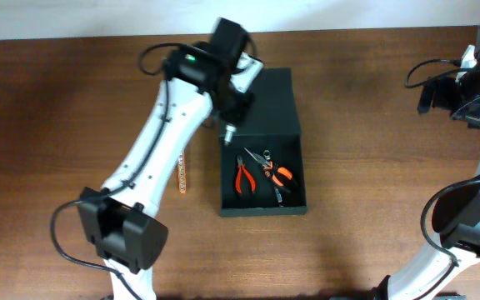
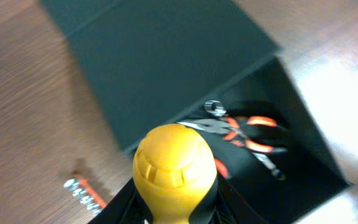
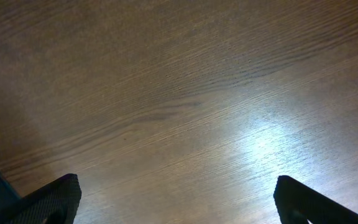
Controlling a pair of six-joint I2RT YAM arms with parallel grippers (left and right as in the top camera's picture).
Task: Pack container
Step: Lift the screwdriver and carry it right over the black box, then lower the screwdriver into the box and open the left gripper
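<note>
A yellow-handled tool [image 2: 174,171] is clamped by the left gripper [image 2: 176,211], whose jaws are partly closed around it, over the container's left edge. The container [image 1: 273,96] is set mid-table [image 1: 73,100] with its lid folded open toward the far side. Orange-handled pliers [image 1: 243,177] and a second orange-and-black tool [image 1: 280,177] are seen inside. The right gripper [image 3: 176,202] is spread wide over bare wood, with nothing held.

A brown wood-grain surface [image 1: 48,125] fills the frame; two dark gripper fingertips show near the bottom corners.
</note>
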